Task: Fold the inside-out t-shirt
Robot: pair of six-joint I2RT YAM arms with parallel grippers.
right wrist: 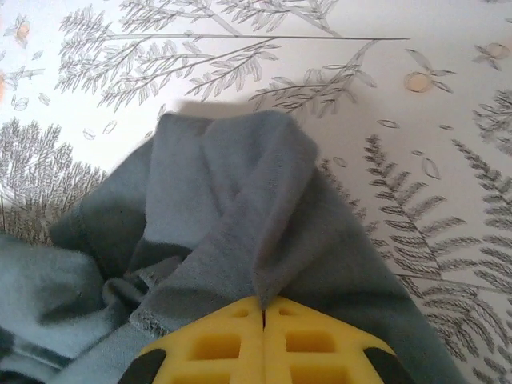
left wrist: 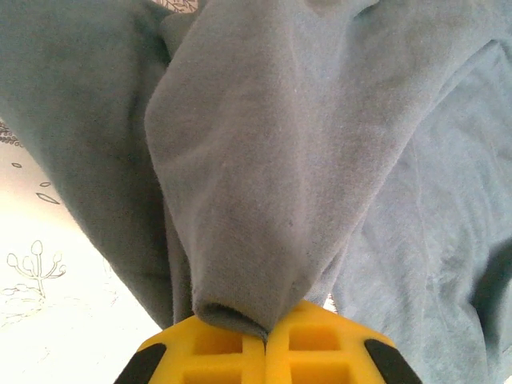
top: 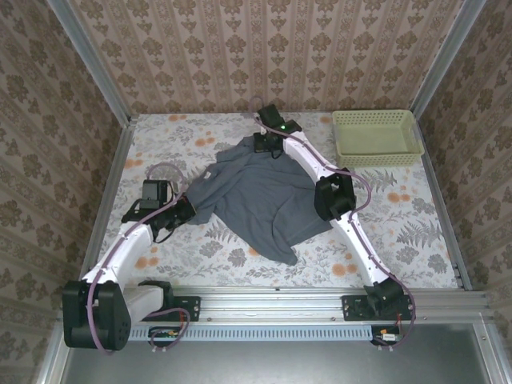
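Grasp step. My left gripper (left wrist: 265,339) and right gripper (right wrist: 262,309) are both pinched tight on the crumpled inside-out t-shirt (top: 264,200). Next, likely: lift, spread it flat.

The inside-out t-shirt (top: 264,200) is sprawling over the middle of the table (top: 416,232), blocking any low pass there. The right arm (top: 332,196) is stretching diagonally along the shirt's right edge to its far side, and the left arm (top: 132,240) is reaching in from the near left, each barring the way across. A pale basket (top: 378,158) is occupying the far right corner. Patterned walls (top: 264,56) are closing in three sides. Bare tabletop is lying open at the near right, in the far left corner, and along the strip before the rail (top: 320,300).
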